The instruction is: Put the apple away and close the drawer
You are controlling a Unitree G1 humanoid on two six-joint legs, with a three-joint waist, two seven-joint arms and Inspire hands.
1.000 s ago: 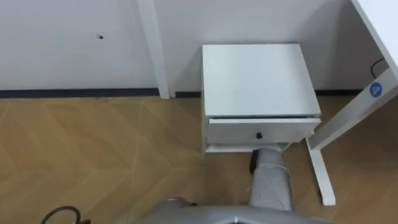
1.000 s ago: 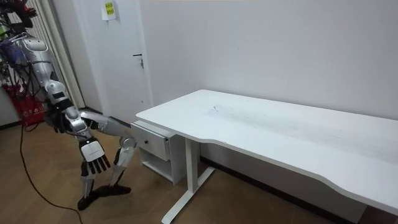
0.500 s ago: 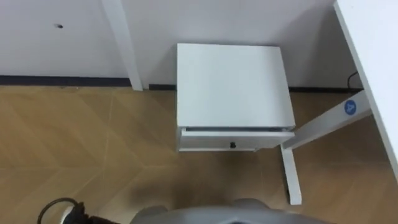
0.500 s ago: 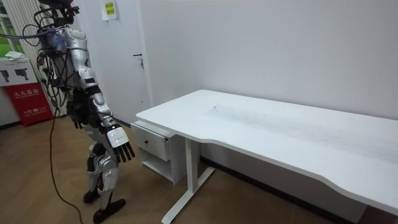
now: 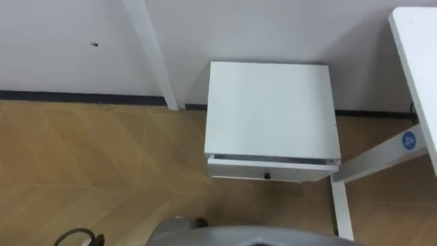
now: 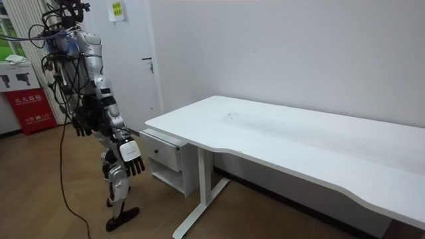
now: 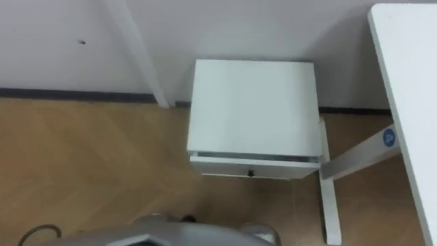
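A white bedside cabinet (image 5: 270, 109) stands against the wall, straight ahead of me. Its drawer (image 5: 266, 173), with a small dark knob, juts out a little from under the top, leaving a narrow dark slit; the inside is hidden. In the room view I stand upright on the wooden floor a step from the cabinet (image 6: 163, 149). My right hand (image 6: 131, 158) hangs beside my thigh with straight fingers and holds nothing. My left hand (image 6: 83, 123) hangs on my far side, a dark shape at hip height.
A large white desk (image 6: 299, 139) stands to my right, its leg and foot (image 5: 341, 212) close beside the cabinet. A white door frame (image 5: 153, 55) rises left of the cabinet. A red box (image 6: 30, 106) stands at the room view's left.
I have risen from a deep bend to standing upright, and my right knee has come away from the drawer front. The eye views shifted with me. The drawer looks unchanged.
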